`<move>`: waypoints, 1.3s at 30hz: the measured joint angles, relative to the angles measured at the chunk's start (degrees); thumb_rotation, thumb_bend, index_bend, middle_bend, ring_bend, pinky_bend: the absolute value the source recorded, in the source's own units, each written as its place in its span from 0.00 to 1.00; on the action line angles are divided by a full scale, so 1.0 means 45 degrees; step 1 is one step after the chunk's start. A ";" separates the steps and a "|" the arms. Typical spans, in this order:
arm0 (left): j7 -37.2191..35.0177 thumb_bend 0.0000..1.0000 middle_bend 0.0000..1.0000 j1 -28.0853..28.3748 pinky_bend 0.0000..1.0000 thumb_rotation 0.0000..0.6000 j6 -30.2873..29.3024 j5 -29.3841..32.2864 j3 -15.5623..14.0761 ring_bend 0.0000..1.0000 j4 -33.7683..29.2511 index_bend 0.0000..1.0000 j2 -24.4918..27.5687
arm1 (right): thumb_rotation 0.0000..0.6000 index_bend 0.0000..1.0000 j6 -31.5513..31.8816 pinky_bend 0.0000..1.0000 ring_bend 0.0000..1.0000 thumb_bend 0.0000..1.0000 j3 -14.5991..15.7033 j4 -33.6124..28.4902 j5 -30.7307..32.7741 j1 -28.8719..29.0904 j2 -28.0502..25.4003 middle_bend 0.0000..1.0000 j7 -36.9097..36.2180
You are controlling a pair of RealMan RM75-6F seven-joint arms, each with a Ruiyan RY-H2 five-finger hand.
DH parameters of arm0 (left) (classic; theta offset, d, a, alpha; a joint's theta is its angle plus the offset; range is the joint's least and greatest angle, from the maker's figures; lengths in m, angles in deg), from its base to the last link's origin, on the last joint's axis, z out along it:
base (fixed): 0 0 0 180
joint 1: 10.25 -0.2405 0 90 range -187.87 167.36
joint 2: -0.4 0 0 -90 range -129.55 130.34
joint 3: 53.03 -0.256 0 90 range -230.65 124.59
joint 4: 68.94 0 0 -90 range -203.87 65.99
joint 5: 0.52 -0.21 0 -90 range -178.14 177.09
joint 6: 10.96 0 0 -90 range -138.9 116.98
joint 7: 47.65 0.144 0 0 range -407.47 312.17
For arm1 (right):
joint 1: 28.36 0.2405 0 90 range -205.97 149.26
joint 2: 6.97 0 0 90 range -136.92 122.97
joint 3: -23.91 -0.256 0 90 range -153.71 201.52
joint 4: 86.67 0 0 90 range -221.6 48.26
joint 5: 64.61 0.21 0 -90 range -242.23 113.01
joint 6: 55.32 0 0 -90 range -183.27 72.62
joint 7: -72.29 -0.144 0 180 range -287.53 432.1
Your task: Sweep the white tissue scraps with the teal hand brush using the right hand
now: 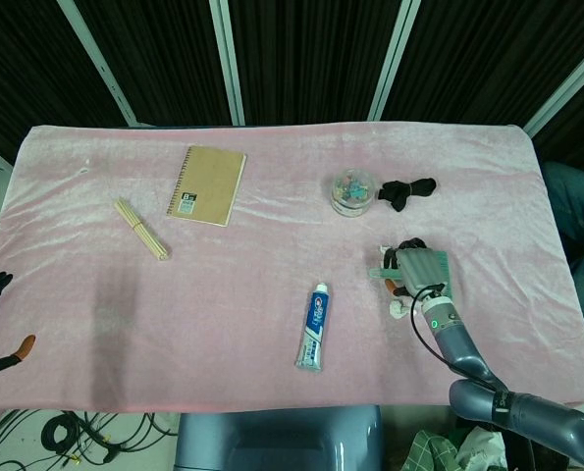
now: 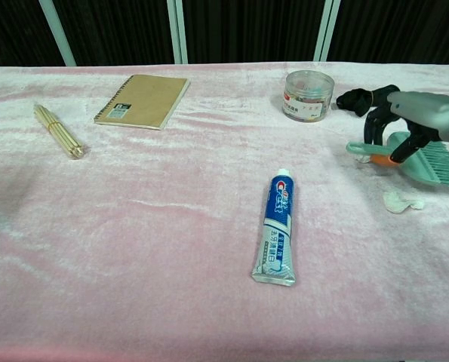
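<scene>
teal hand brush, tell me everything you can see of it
The teal hand brush looks like plastic, with a flat back, a short handle stub pointing left and teal bristles on its right edge. The right hand grips it from above, fingers curled over the handle near the brush's back. In the chest view it seems lifted off the pink cloth and tilted, near the table's right side, below the black cloth item. A white tissue scrap lies apart, just in front of it.
</scene>
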 measured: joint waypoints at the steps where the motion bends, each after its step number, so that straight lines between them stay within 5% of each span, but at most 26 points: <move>1: -0.0019 0.28 0.05 -0.0005 0.09 1.00 -0.0004 -0.0001 -0.0002 0.00 -0.0001 0.07 0.0003 | 1.00 0.63 0.0055 0.15 0.25 0.36 -0.0107 -0.0109 -0.0014 -0.0034 -0.0114 0.53 -0.0210; 8: -0.0023 0.28 0.05 -0.0003 0.09 1.00 0.0025 0.0005 -0.0010 0.00 -0.0029 0.07 0.0021 | 1.00 0.63 0.0438 0.15 0.25 0.36 -0.0627 -0.1401 -0.0099 -0.0511 -0.1511 0.54 -0.1395; 19: -0.0140 0.28 0.05 0.0027 0.09 1.00 0.0107 -0.0010 -0.0028 0.00 -0.0066 0.07 0.0081 | 1.00 0.65 0.2103 0.15 0.25 0.35 0.0169 -0.4774 0.0271 -0.2052 -0.2737 0.55 -0.0823; 27: -0.0147 0.28 0.05 0.0002 0.09 1.00 0.0075 -0.0019 -0.0040 0.00 -0.0082 0.07 0.0087 | 1.00 0.66 0.3305 0.15 0.26 0.35 0.0361 -0.5219 -0.0117 -0.2928 -0.1774 0.56 -0.2251; 39: -0.0196 0.28 0.05 -0.0001 0.09 1.00 0.0087 -0.0004 -0.0037 0.00 -0.0076 0.07 0.0102 | 1.00 0.68 0.4515 0.15 0.26 0.35 0.0274 -0.4212 -0.0141 -0.3215 0.0629 0.57 -0.1862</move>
